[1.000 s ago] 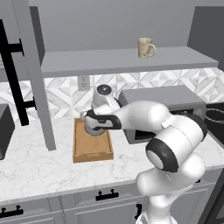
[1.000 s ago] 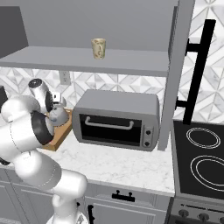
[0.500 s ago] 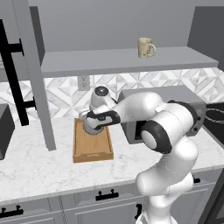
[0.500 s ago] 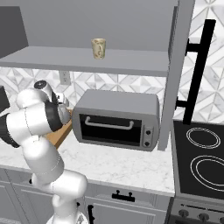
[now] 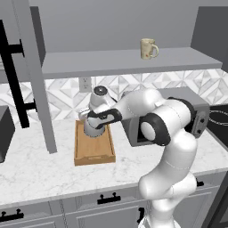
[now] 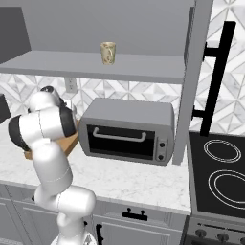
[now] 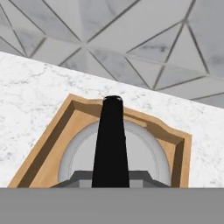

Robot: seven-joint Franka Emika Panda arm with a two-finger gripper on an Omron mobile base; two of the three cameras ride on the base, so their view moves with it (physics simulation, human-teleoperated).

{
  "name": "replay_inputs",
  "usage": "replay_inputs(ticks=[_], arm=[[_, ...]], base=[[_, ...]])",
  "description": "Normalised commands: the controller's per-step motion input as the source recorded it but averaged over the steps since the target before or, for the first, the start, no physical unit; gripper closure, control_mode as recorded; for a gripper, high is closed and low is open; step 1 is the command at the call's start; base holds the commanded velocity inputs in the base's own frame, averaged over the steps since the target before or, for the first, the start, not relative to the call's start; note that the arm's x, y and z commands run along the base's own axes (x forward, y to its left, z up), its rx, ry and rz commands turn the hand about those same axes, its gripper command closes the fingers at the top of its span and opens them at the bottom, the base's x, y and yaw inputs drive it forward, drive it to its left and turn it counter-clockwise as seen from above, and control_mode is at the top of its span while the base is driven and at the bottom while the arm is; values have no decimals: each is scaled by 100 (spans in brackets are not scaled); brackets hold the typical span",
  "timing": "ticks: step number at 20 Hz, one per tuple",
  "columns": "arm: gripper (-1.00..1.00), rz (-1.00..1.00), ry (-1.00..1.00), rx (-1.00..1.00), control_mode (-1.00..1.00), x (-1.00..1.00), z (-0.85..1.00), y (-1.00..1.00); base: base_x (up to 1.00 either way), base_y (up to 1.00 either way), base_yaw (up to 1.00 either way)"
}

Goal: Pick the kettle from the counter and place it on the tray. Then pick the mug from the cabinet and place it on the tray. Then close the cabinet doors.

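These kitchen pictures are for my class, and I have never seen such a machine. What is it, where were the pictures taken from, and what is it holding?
It is a white robot arm in a computer-drawn kitchen. Two cameras ride behind it, left and right; a third sits on its hand, looking down. Its pincer is shut on the kettle by the black handle, over a wooden tray on the marble counter. Whether the kettle touches the tray is unclear. A mug stands on the cabinet shelf, above a toaster oven.
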Motion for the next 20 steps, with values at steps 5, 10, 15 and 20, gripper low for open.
replay_inputs(ticks=[5, 10, 15, 20], arm=[[-100, 1, 3, -1, -100, 1, -21, 0], [-100, 1, 0, -2, -100, -3, -1, -1], [-100, 1, -15, -1, -100, -30, 4, -1], [-100, 0, -19, 0, -100, -54, 13, 0]], base=[[0, 0, 0], [0, 0, 0], [0, 0, 0], [0, 0, 0]])
